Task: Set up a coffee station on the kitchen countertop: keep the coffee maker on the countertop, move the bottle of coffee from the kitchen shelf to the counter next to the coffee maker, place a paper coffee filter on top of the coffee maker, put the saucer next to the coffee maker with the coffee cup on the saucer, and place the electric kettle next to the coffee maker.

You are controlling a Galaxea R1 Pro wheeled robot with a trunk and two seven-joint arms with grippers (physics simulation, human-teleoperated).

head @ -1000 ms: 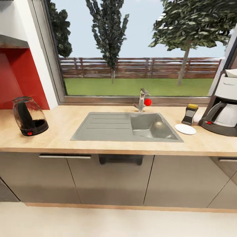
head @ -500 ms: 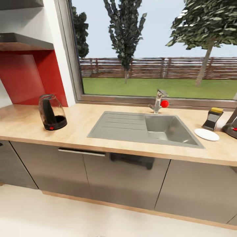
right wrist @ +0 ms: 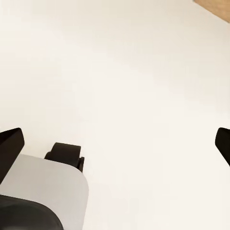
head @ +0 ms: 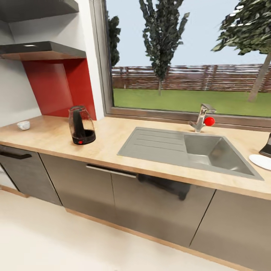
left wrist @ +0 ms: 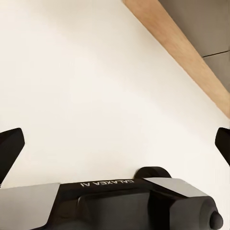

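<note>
Head view, kitchen tabletop [head: 113, 145]: long light-wood worktop over glossy dark grey cabinets [head: 158, 203], running below a window [head: 188, 56].
- Electric kettle [head: 81, 125]: clear glass, black base and handle, red switch; upright on the tabletop, near the red wall panel [head: 56, 88], left of the sink.
- Coffee cup [head: 23, 125]: small, white; on the tabletop at far left, well apart from the kettle.
- Sink [head: 188, 150]: inset steel, drainer at its left, basin at its right; tap [head: 203, 116] with red knob behind it.
- Saucer [head: 261, 162]: white, flat; on the tabletop at the right edge, partly cut off, just right of the sink.
- Dark object [head: 266, 147]: behind the saucer at the right edge; too cropped to identify.
- Kitchen shelf [head: 41, 51]: dark grey boards on the wall above the red panel; contents cannot be told.

Left wrist view, left pincer [left wrist: 115, 143]: released, its two dark fingertips [left wrist: 10, 148] wide apart at the picture's edges, nothing between them; pale floor [left wrist: 96, 86] beneath, a wooden plinth strip [left wrist: 182, 48] nearby.

Right wrist view, right pincer [right wrist: 115, 143]: released likewise, fingertips [right wrist: 9, 143] wide apart over pale floor [right wrist: 120, 72].

Both pincers hang low over the floor, well apart from the kettle, cup and saucer on the tabletop.
</note>
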